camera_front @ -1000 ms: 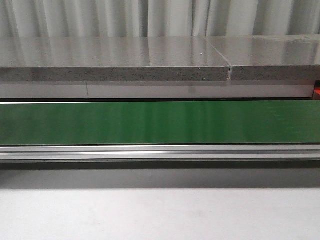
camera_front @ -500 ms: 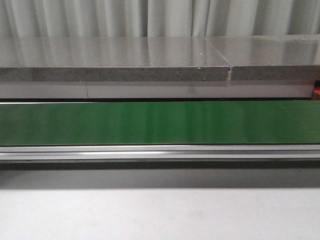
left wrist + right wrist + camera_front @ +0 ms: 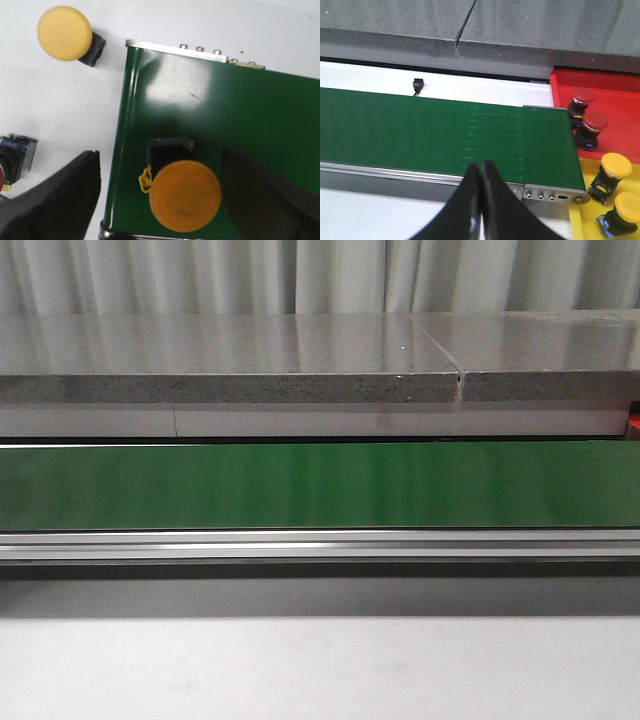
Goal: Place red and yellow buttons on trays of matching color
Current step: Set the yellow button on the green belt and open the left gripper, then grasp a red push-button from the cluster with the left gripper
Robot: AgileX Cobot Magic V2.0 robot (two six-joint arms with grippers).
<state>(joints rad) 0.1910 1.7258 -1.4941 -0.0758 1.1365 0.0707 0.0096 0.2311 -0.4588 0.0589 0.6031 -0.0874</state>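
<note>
In the left wrist view a yellow button (image 3: 185, 195) on a black base stands on the end of the green belt (image 3: 225, 110), between the two black fingers of my open left gripper (image 3: 162, 200), which do not touch it. Another yellow button (image 3: 65, 34) lies on the white table, and the edge of a red button (image 3: 12, 160) shows nearby. In the right wrist view my right gripper (image 3: 481, 172) is shut and empty over the belt's near rail. Two red buttons (image 3: 590, 122) stand on the red tray (image 3: 620, 105); two yellow buttons (image 3: 615, 167) stand on the yellow tray (image 3: 585, 220).
The front view shows the bare green belt (image 3: 320, 485), its aluminium rail (image 3: 320, 543), the white table (image 3: 320, 670) in front and a grey stone slab (image 3: 230, 360) behind. A small black sensor (image 3: 418, 85) sits behind the belt in the right wrist view.
</note>
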